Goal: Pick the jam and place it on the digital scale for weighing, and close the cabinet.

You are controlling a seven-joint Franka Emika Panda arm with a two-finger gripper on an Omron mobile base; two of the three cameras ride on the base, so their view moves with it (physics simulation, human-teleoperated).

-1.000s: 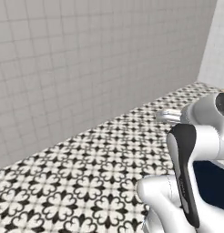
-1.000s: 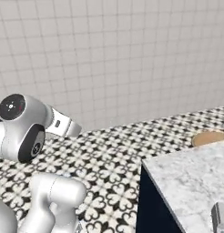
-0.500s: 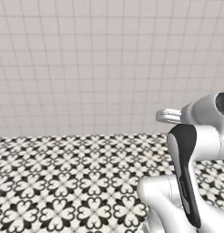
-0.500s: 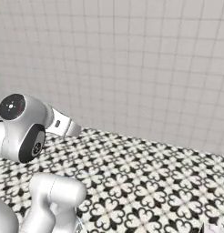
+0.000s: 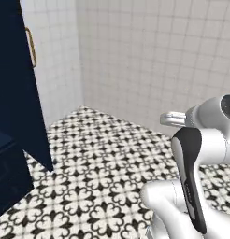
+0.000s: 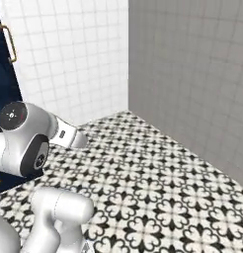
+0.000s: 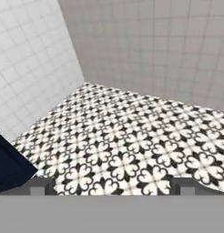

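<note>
cabinet (image 5: 14, 116) at left, floor (image 5: 103, 177) ahead

Glossy white rounded arm (image 5: 201, 186) with black joint panels.

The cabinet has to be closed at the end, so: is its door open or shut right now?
Open. In the left base view the navy cabinet door swings out over the patterned floor, its brass handle at the far edge.

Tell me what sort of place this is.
Probably a corner of a kitchen, though little kitchen gear is in sight: white tiled walls, a black-and-white patterned tile floor, and a tall navy cabinet door with a brass handle.
</note>
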